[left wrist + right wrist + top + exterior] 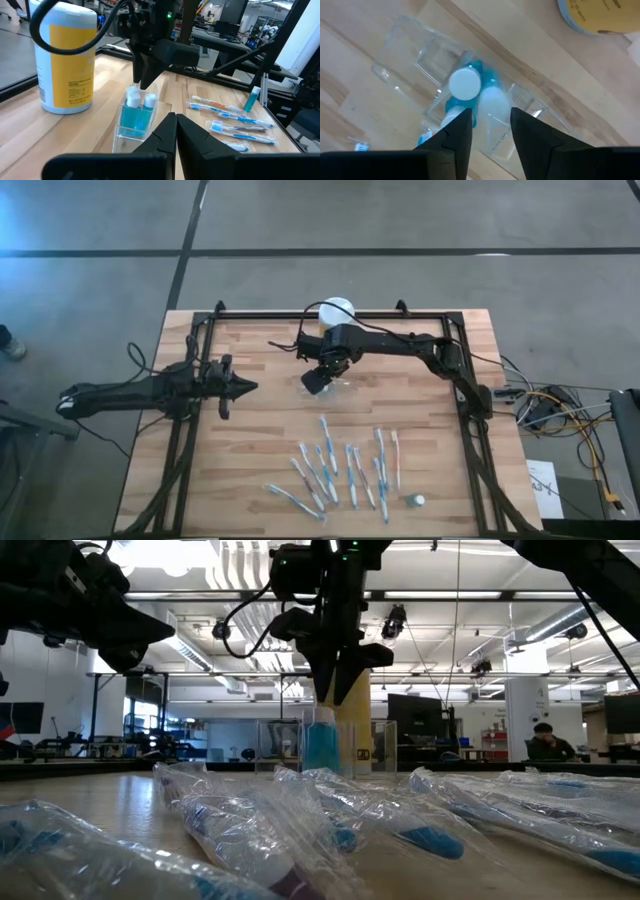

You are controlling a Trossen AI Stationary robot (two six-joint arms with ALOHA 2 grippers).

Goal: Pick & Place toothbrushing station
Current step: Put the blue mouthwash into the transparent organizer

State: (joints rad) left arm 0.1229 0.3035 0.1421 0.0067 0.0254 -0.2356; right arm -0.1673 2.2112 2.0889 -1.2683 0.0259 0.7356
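A clear plastic holder (333,388) stands mid-table with three small blue bottles with white caps (136,112) upright in it. My right gripper (491,117) is open, pointing down right over these bottles; it also shows in the left wrist view (142,85). The nearer cap (492,102) lies just beyond the gap between its fingers. Several blue-and-white toothbrushes (340,470) in clear wrappers lie flat toward the near edge. A fourth small bottle (416,501) stands near the front right. My left gripper (250,388) is shut and empty, left of the holder. My right gripper comes from above, its fingers on either side of the nearer bottle's white cap (492,102). I cannot tell whether they touch it. The bottle stands upright in the holder.
A large yellow jar with a white lid (336,310) stands at the far edge behind the holder, and shows in the left wrist view (67,60). A black frame (470,380) runs round the wooden table top. Bare wood lies between my left gripper and the toothbrushes.
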